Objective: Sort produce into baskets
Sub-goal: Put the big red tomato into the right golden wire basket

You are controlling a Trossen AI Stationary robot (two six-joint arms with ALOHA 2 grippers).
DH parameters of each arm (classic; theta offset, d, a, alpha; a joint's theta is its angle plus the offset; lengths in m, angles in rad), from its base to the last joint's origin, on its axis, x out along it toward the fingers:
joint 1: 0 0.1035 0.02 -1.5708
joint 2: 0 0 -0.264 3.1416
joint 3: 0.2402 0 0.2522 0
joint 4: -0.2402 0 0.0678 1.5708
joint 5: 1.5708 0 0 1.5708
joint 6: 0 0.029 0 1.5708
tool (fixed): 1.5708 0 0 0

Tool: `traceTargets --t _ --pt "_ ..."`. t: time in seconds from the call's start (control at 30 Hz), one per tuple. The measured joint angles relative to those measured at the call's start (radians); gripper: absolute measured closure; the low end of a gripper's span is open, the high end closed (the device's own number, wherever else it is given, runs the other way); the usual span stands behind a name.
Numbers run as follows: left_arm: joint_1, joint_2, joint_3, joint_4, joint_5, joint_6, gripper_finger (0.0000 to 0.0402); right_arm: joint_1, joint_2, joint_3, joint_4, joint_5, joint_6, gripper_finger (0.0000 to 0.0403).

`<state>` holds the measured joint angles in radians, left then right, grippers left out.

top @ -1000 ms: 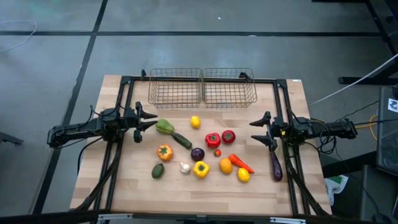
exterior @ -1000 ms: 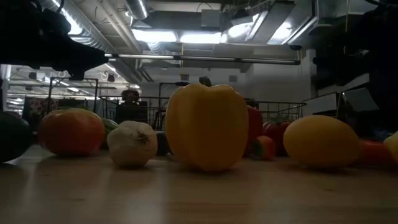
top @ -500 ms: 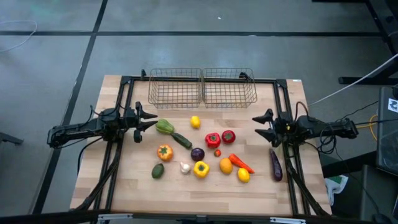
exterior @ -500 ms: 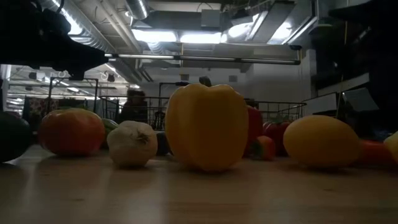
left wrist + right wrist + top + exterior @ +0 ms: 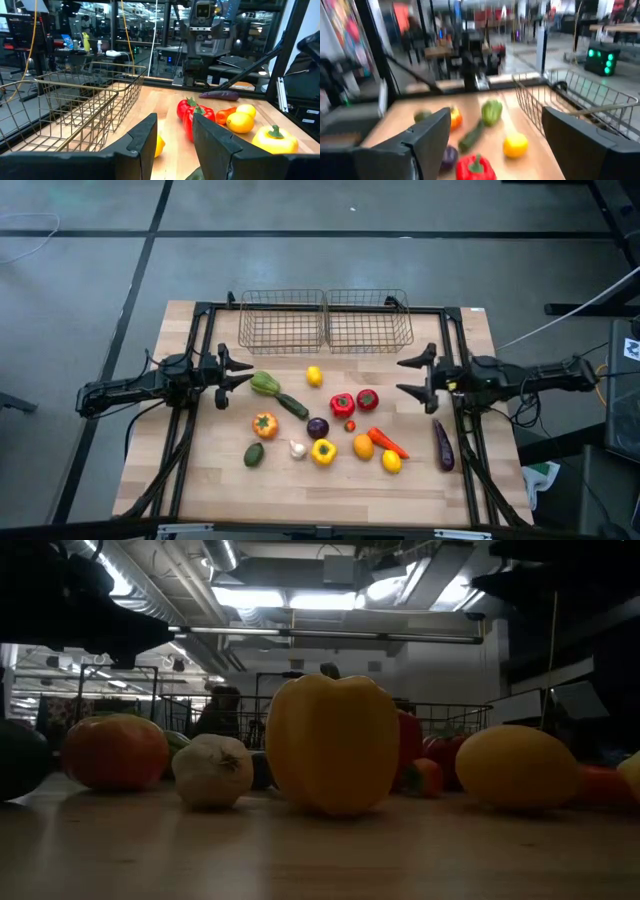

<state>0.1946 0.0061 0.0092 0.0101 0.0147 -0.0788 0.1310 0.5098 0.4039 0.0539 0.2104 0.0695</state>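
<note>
The produce lies loose on the wooden table: green pepper, cucumber, lemon, red pepper, tomato, purple onion, yellow pepper, carrot and eggplant, among others. Two wire baskets stand side by side at the far edge. My left gripper is open and empty, left of the green pepper. My right gripper is open and empty, right of the tomato, above the table.
Black frame rails run along the table's left and right sides under the arms. An orange tomato, avocado, garlic, orange and a second lemon lie toward the near side. A person shows far behind the table.
My right gripper has gone toward the table's far edge and a little toward its left, and has risen in the low view, staying open. The produce has kept still.
</note>
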Motion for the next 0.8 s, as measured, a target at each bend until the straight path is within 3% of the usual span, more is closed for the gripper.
traceTargets --t 0.33,0.8 --pt "0.000 0.000 0.000 0.000 0.000 0.000 0.0281 0.000 0.336 0.200 -0.231 0.009 -0.076 0.0091" --pt "0.000 0.000 0.000 0.000 0.000 0.000 0.0281 0.000 0.597 0.213 -0.241 0.018 -0.077 0.0091"
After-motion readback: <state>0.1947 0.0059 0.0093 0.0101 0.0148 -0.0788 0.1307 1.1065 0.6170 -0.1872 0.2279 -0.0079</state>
